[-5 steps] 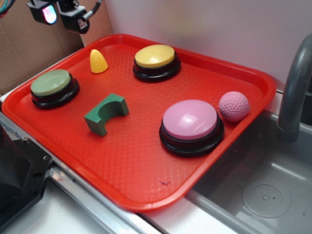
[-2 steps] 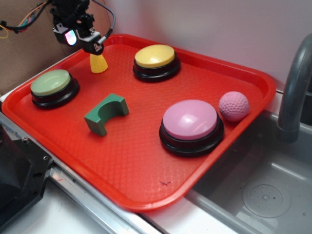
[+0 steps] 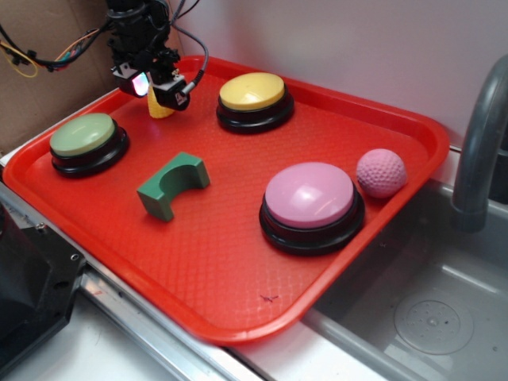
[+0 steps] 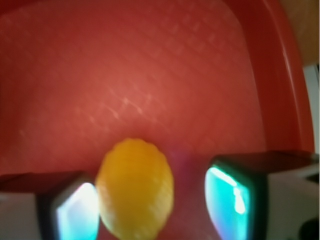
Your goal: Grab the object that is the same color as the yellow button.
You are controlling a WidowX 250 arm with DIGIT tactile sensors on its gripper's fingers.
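Gripper (image 3: 161,89) low over the tray (image 3: 238,262), jaws open, the left finger (image 4: 75,212) against the corn (image 4: 134,189), which stands between the jaws clear of the right finger (image 4: 235,197); the yellow button (image 3: 252,92) lies beyond the right jaw.

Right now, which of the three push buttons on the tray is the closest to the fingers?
The yellow button at the tray's far edge. The fingers straddle the toy corn just left of it; the green button is farther, the pink button farthest.
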